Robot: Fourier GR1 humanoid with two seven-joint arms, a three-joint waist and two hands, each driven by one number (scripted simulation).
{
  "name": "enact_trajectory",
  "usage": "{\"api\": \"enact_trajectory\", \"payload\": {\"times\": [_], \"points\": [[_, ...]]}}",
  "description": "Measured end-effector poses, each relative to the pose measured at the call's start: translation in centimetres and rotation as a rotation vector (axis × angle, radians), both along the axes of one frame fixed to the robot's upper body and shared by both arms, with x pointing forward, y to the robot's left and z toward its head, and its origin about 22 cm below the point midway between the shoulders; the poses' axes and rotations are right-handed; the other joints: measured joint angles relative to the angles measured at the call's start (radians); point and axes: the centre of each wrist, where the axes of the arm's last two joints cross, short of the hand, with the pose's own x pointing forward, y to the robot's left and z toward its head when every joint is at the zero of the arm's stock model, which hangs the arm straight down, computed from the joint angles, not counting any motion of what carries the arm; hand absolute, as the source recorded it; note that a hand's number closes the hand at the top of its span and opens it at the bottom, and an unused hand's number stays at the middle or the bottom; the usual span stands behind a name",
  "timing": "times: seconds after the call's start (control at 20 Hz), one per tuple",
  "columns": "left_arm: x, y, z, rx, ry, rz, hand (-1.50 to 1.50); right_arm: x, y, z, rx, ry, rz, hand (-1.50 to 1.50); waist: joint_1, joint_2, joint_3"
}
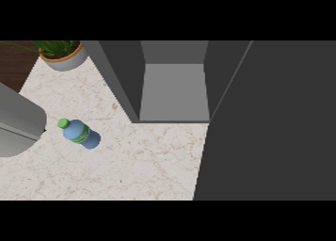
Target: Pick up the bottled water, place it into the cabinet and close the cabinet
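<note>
The bottled water (81, 133) is a blue bottle with a green cap and green label band. It stands on the marble counter (142, 160), left of the cabinet. The dark grey cabinet (122, 80) is open, and its lighter grey inner shelf (174, 92) holds nothing. Its door (275, 127) is swung out and fills the right side of the view. A grey appliance stands at the left edge, its end just left of the bottle's cap. Neither hand shows in the head view.
A potted green plant (62, 54) in a pale pot stands at the counter's far left corner, beside dark wood (7, 61). Bare marble stretches in front of the cabinet and below the bottle.
</note>
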Motion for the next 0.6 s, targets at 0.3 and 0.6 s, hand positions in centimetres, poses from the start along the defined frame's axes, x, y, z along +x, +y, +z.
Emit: {"api": "enact_trajectory", "payload": {"times": [0.3,0.6], "points": [[0.4,0.3,-0.9,0.054,0.057,0.004,-1.5,-0.1,0.9,0.6,0.023,0.027,0.02,-1.5,-0.003,0.0,0.0],[2.4,0.8,-3.5,0.069,0.103,0.029,-1.5,-0.2,1.3,0.8,0.016,0.028,0.035,-1.5,-0.007,0.001,-0.001]]}}
